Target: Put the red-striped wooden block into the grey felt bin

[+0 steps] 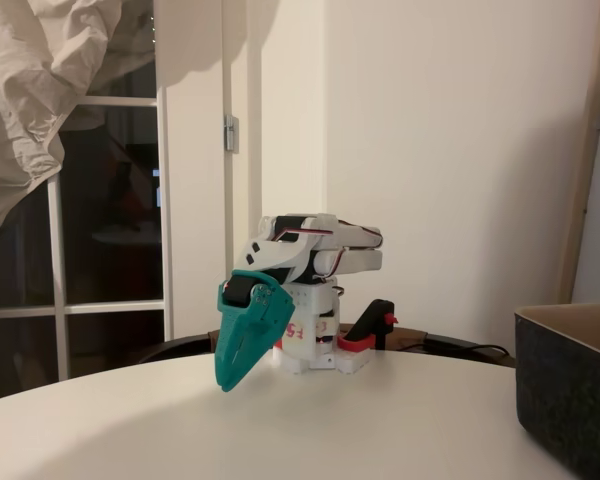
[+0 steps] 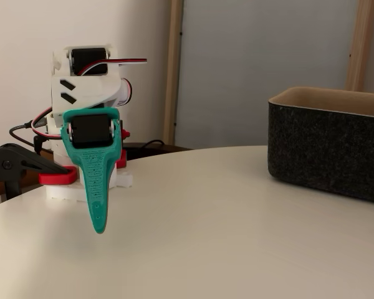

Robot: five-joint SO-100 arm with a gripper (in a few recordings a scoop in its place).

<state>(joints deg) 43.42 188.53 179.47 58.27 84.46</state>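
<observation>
My arm is folded low over its white base at the back of the round table. The teal gripper (image 1: 228,384) points outward at a slant, its tip hanging well above the tabletop, and the same gripper (image 2: 100,229) is seen edge-on in the other fixed view. Its jaws lie together with nothing between them. The grey felt bin (image 1: 570,400) stands at the right edge of the table, well away from the gripper, with dark charcoal walls. Its lighter tan inside shows at the rim of the bin (image 2: 324,149). The red-striped wooden block is out of view.
A red clamp with a black handle (image 1: 368,332) pins the arm's base to the table; the same clamp (image 2: 25,169) sits left of the base. The white tabletop (image 1: 330,430) stretches bare between gripper and bin. A wall and a window frame stand behind.
</observation>
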